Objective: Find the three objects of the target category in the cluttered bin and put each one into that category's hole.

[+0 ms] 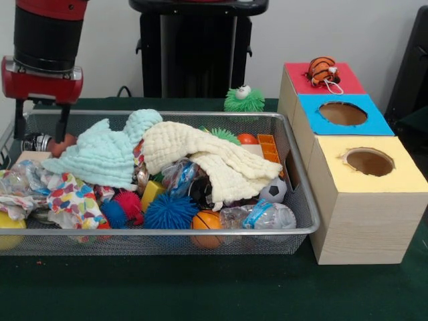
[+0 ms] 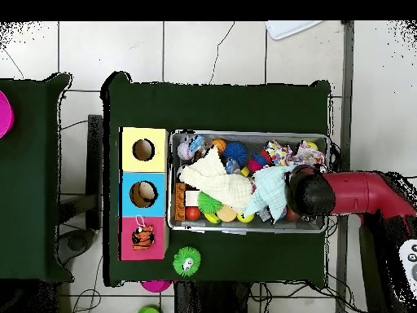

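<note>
The bin (image 1: pixel 304 231) is a wide silver wire-mesh basket packed with toys; it also shows in the overhead view (image 2: pixel 174 181). My gripper (image 1: pixel 41 128) hangs over the bin's far left corner with its fingers (image 1: pixel 63 124) spread apart and nothing between them. Just below are a brown-orange object (image 1: pixel 63 144) and a silver-black object (image 1: pixel 37 142). Right of the bin stand three boxes: yellow (image 1: pixel 401 177) and blue (image 1: pixel 374 124) with round holes, and red (image 1: pixel 297 80) with an orange tiger toy (image 1: pixel 323 70) on top. In the overhead view the wrist (image 2: pixel 311 194) hides the gripper.
A mint cloth (image 1: pixel 100 154), a cream cloth (image 1: pixel 214 160) and a patterned cloth (image 1: pixel 67 194) cover much of the pile. Around them lie a blue spiky ball (image 1: pixel 170 210), a small basketball (image 1: pixel 207 221), a soccer ball (image 1: pixel 273 190) and a bottle (image 1: pixel 257 215). A green spiky ball (image 1: pixel 244 100) sits behind the bin.
</note>
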